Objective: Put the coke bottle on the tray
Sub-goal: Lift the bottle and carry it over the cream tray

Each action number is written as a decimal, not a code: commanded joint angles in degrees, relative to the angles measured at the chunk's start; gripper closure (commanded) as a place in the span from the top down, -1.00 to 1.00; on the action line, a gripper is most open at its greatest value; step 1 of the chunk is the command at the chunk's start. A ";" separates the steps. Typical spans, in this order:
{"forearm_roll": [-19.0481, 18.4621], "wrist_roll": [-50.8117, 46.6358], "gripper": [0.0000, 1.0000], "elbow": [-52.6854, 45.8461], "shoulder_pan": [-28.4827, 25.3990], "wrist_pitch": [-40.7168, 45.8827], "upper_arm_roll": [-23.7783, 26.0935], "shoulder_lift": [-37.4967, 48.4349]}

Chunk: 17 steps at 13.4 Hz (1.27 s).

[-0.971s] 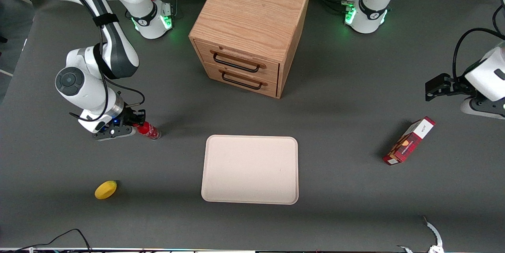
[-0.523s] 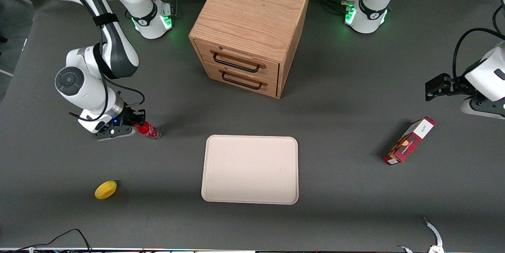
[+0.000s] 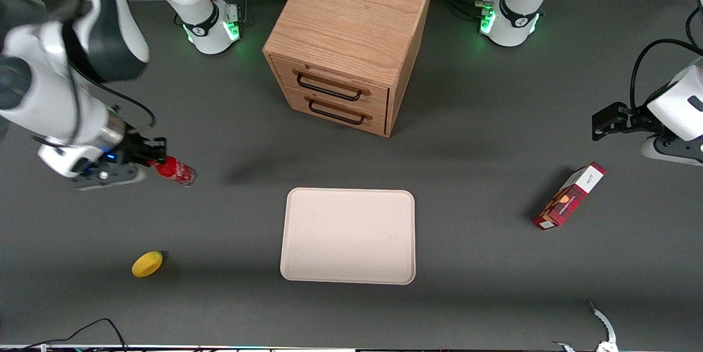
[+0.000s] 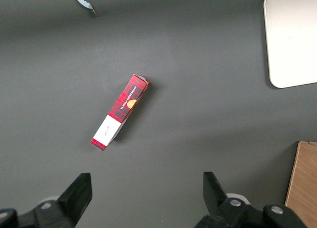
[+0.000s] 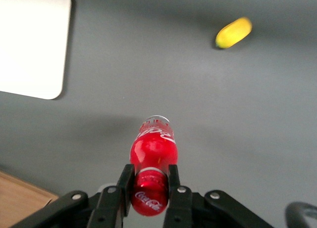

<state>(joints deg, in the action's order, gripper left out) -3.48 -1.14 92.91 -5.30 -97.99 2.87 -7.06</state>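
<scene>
The coke bottle (image 5: 153,156) is showing glossy red plastic with a clear base and a shiny red cap. The gripper (image 5: 148,186), matt black with small metal screws, is clamping the cap between dull black fingers (image 5: 125,182) above the table (image 3: 483,264), toward the working arm's end. The table is presenting a matt, dark grey, slightly cloth-like cover. The tray (image 3: 348,235) is appearing smooth, matt, cream-beige. The cabinet (image 3: 351,17) is displaying grained, satin-finished wood with dark metal handles (image 3: 329,86). The carton box (image 4: 120,112) is looking like printed card. The lemon-like object (image 3: 147,263) is reading as smooth yellow.
</scene>
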 commanded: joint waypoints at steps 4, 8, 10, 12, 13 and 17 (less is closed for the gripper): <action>0.75 0.78 -1.00 -24.70 -0.68 18.53 0.38 -5.86; 5.83 0.78 -1.00 -30.74 -0.59 17.57 2.30 -11.90; 6.55 -0.61 -1.00 -32.70 -0.68 13.02 6.59 -15.95; 5.76 -7.26 -1.00 -32.88 -4.95 8.71 8.12 -19.73; 5.15 -10.26 -1.00 -32.79 -8.38 6.43 6.90 -20.96; 2.44 -15.64 -1.00 -32.97 -17.00 -1.14 1.45 -28.25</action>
<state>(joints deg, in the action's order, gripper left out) 0.93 -14.28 63.60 -19.15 -97.58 7.31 -31.08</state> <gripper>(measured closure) 0.687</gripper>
